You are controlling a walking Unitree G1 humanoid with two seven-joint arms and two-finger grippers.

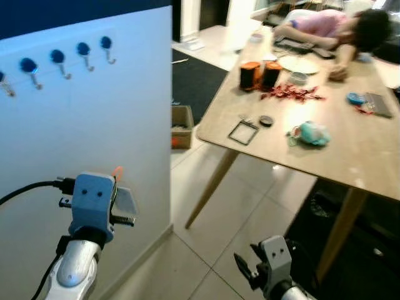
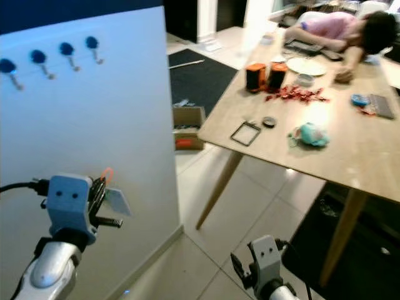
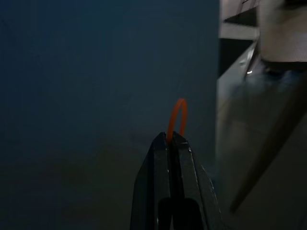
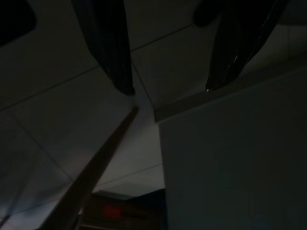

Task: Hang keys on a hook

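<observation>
While the left gripper (image 3: 173, 139) is raised in front of the pale wall panel (image 1: 87, 131), its jaws are pressed tight together on an orange ring (image 3: 177, 117) that pokes out past the fingertips; from the head views a small grey tag (image 1: 125, 201) hangs just beside that ring, so the keys, or at least their fob, are already in hand rather than on the wooden surface (image 1: 350, 150) off to the right. The row of blue-capped hooks (image 1: 57, 61) sits high on the panel, well above the gripper, and nothing hangs on any of them yet. The ring looks thin and light, probably springy plastic or coated wire, so it should weigh next to nothing but could twist or slip sideways under a pinch this narrow; the tag will likely swing freely. Holding it low, with the open loop standing clear of the fingertips as it is now, seems the right grip, since the loop is the part that must pass over a hook's upturned tip. The right gripper (image 4: 168, 88) hangs low near the tiled floor (image 1: 250, 212), its jaws spread apart and empty. A person leans over the far end of the surface, among cups and scattered items.
</observation>
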